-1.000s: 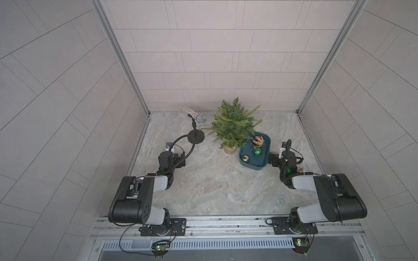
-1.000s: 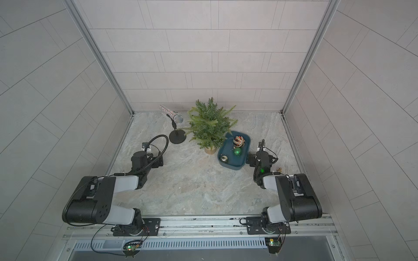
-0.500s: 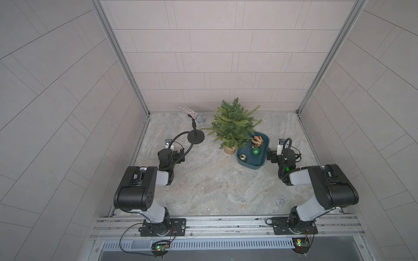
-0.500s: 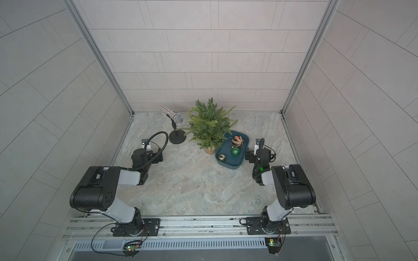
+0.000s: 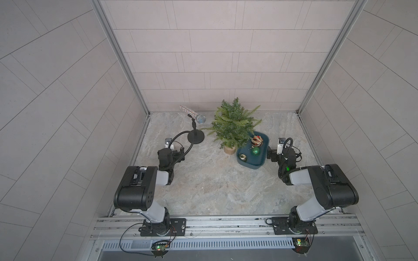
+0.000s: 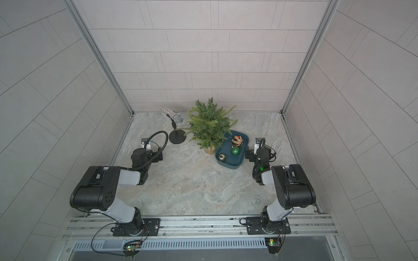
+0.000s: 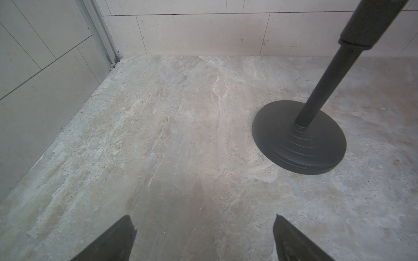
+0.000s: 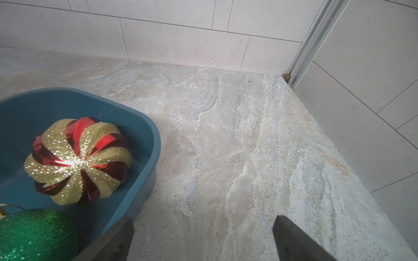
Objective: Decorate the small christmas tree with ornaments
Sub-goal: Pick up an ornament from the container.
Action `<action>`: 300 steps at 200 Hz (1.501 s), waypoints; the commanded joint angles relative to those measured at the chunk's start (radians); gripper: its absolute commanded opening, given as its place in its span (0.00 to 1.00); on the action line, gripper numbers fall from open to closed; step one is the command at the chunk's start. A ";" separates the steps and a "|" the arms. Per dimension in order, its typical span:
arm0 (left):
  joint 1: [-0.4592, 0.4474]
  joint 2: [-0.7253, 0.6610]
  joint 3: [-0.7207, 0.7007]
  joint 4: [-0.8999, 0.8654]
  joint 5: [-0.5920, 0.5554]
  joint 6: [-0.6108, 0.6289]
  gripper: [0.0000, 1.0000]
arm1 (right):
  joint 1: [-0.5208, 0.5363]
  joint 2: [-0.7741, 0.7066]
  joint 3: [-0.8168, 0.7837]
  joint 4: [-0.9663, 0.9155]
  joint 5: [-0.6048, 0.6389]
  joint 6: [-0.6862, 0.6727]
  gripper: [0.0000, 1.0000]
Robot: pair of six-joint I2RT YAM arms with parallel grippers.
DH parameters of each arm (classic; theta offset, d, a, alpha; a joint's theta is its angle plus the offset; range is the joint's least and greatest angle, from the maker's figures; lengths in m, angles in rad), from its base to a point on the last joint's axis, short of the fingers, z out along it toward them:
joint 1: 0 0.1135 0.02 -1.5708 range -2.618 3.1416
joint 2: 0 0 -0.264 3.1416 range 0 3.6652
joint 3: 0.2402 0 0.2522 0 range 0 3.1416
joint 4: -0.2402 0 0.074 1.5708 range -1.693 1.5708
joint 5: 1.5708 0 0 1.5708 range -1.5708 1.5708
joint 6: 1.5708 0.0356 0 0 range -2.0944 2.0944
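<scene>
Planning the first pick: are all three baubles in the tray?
In. Striped bauble, green bauble and gold bauble lie inside the tray.

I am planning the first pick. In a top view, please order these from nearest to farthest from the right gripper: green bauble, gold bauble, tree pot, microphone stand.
1. green bauble, in the tray, toward the right gripper.
2. gold bauble, tray's near left corner.
3. tree pot, beyond the tray.
4. microphone stand, past the tree.

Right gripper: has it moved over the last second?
Yes. The right gripper has edged toward the back wall and stayed close to the side of the teal tray.
</scene>
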 commanded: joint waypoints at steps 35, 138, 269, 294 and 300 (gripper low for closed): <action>0.006 -0.056 0.003 0.019 -0.162 -0.049 1.00 | -0.002 -0.142 0.015 -0.111 0.076 0.005 1.00; -0.007 -0.512 0.236 -0.767 -0.180 -0.549 1.00 | -0.024 -0.565 0.305 -0.966 0.066 0.654 1.00; -0.085 -0.738 0.225 -1.074 0.461 -0.755 0.80 | 0.049 -0.163 0.804 -1.543 -0.185 0.496 0.72; -0.192 -0.760 0.266 -1.160 0.442 -0.699 0.80 | 0.072 -0.089 0.867 -1.583 -0.179 0.479 0.72; -0.221 -0.756 0.280 -1.184 0.436 -0.676 0.80 | 0.075 -0.073 0.877 -1.586 -0.182 0.478 0.72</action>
